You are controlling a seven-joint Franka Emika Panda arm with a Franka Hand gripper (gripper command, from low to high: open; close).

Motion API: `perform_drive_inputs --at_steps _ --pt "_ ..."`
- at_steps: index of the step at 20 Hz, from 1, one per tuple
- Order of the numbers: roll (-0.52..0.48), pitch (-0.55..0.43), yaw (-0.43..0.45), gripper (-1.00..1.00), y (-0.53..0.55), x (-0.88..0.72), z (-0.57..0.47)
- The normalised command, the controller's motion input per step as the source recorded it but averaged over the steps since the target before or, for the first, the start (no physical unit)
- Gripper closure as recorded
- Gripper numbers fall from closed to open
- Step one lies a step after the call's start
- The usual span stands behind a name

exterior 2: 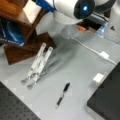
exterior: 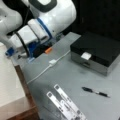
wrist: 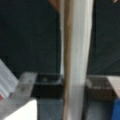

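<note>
The white arm fills the top left of a front view (exterior: 47, 17) and the top of a front view (exterior 2: 75, 8). Its gripper shows partly in a front view. In the wrist view a tall white and tan upright edge (wrist: 75, 57) runs down the middle, close to the camera, against a dark background. A black pen (exterior: 96, 92) (exterior 2: 63, 93) lies on the grey table (exterior: 65, 77) (exterior 2: 75, 67), apart from the arm. A folded metal stand (exterior: 66, 105) (exterior 2: 37, 63) lies near it.
A black box with a silver drawer front (exterior: 97, 50) (exterior 2: 107, 100) carries a white tag (exterior: 86, 55) (exterior 2: 98, 77). A white cable with an adapter (exterior: 52, 62) (exterior 2: 104, 55) crosses the table. An orange piece (exterior: 48, 50) (exterior 2: 81, 28) lies by the arm. Wooden shelving (exterior 2: 15, 12) stands on the table.
</note>
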Motion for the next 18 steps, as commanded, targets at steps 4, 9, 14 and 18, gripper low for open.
perform_drive_inputs --at_steps 4,9,14,18 --pt "0.2 0.043 -0.121 1.0 0.07 0.24 0.07" --pt "0.153 0.079 -0.093 1.0 0.24 0.26 0.11" --pt "0.098 0.118 -0.073 1.0 0.35 0.24 0.16" --pt "0.032 0.165 -0.068 1.0 0.37 0.23 0.23"
